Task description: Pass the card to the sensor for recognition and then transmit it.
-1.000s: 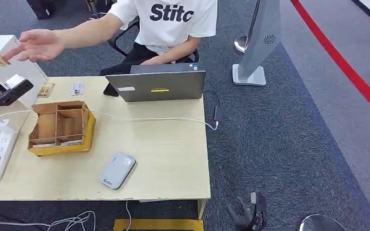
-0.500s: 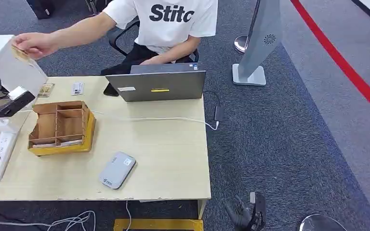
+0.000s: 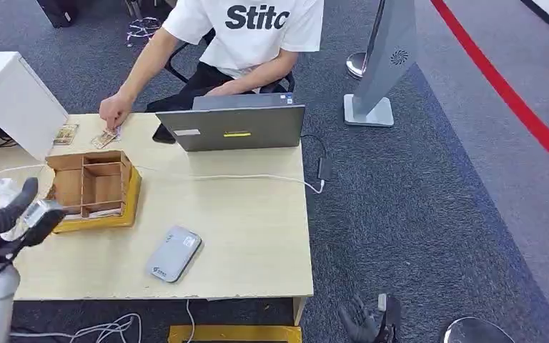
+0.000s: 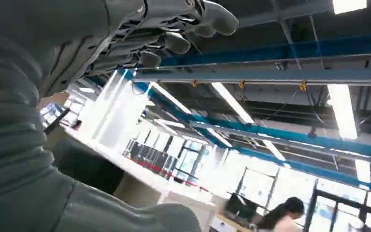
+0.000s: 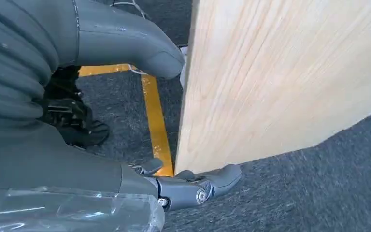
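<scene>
Right hand [image 3: 369, 321] hangs low beside the table's [image 3: 257, 236] near right corner, off the work surface; in the right wrist view its fingers [image 5: 212, 181] look loosely apart with nothing in them. Left hand [image 3: 7, 218] is up over the table's near left edge, fingers spread wide, empty. Sensor [image 3: 174, 251], the flat grey pad, lies near the front edge, between the two hands, long axis angled away to the right. Beyond my left hand sits the wooden tray [image 3: 89, 187]; a few cards seem to lie flat in its front slots, too small to be sure. Further back, the card [image 3: 105, 138] is flat on the far left edge under a person's hand [image 3: 115, 111], another card [image 3: 66, 133] just beside it. So I judge the left hand nearer: card lies ahead and to the right of it, past the tray, long axis slanted. Card is small, tan, print unreadable.
</scene>
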You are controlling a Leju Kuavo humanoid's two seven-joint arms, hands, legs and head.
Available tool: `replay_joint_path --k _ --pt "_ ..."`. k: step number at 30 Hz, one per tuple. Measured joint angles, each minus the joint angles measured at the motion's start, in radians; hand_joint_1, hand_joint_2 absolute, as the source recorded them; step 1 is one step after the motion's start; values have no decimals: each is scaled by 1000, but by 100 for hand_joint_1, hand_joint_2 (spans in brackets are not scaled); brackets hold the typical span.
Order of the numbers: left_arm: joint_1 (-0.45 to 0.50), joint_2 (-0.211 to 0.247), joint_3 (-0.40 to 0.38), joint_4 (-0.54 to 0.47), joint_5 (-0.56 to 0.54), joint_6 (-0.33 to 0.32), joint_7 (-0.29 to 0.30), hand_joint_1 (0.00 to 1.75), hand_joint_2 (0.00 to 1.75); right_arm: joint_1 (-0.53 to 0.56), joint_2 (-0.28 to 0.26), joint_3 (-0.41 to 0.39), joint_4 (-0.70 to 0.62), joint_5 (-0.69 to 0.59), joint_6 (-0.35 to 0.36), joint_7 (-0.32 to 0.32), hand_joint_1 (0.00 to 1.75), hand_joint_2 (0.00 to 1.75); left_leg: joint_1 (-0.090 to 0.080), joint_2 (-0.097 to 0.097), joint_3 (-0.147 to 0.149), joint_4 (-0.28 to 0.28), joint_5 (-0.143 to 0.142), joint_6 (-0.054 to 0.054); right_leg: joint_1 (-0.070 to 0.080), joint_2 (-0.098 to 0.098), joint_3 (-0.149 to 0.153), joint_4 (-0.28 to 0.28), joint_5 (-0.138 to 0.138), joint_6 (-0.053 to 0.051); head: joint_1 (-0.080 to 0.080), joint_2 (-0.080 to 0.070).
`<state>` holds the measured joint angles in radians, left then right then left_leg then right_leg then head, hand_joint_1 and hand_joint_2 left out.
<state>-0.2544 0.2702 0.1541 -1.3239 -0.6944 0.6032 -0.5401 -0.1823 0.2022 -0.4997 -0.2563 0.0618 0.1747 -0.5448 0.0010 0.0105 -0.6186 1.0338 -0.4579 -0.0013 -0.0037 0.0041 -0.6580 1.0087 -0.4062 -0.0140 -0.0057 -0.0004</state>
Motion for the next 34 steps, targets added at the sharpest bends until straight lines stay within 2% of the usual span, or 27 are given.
replay_joint_path --k 4,7,9,13,14,15,17,20,22,24,29,34 --pt "116 -62 35 -109 96 -56 -35 0 175 9 -2 -17 0 -18 6 -6 0 175 -1 -2 -1 0 -2 3 -1 -2 1 0 -2 3 0 0" --pt "212 -136 62 -159 203 -116 -81 0 175 19 -7 -33 0 -41 21 -22 0 175 -1 -2 0 0 -3 4 -2 -2 2 0 -2 4 0 0" --pt "275 -197 79 -166 285 -176 -117 0 175 30 -11 -50 0 -59 36 -36 0 175 -1 -2 0 0 -3 4 -2 -2 2 0 -3 4 0 0" --pt "362 -288 113 -166 318 -201 -159 0 175 50 -21 -74 0 -70 51 -45 0 175 -1 -4 -1 0 -4 6 -2 -4 2 -1 -3 5 0 0" --pt "369 -297 118 -166 318 -208 -159 173 175 51 -21 -75 0 -70 51 -45 0 175 -1 -4 -1 0 -4 6 -2 -5 2 -1 -3 5 0 0" --pt "372 -309 128 -166 316 -215 -159 175 175 51 -22 -79 0 -69 52 -45 175 175 -1 -5 -1 0 -4 6 -2 -5 2 -1 -3 5 0 0" --pt "376 -335 152 -166 336 -269 -137 175 175 53 -23 -90 0 -72 69 -63 175 175 -1 -5 -1 0 -4 6 -2 -5 3 -1 -3 5 -1 0" --pt "382 -389 214 -131 398 -430 -125 175 175 66 -30 -101 0 -74 122 -110 175 175 -1 -5 -1 0 -4 6 -2 -5 3 -1 -3 5 0 0" --pt "371 -414 286 -26 444 -557 -144 175 175 74 -37 -114 0 -72 155 -122 175 175 -1 -5 0 0 -4 6 -2 -5 3 -1 -3 5 0 0" --pt "348 -423 374 104 459 -633 -154 175 175 83 -42 -128 0 -73 190 -126 175 175 -1 -4 0 0 -4 6 -2 -5 3 -1 -3 5 0 0" --pt "304 -414 556 417 471 -663 -159 175 175 93 -50 -165 0 -77 223 -125 175 175 -1 -5 0 0 -4 6 -1 -5 3 -1 -5 4 0 0" --pt "265 -374 684 708 456 -591 -155 175 175 94 -53 -190 0 -68 231 -109 175 175 -1 -5 0 0 -4 6 -1 -5 3 -1 -5 5 0 0"
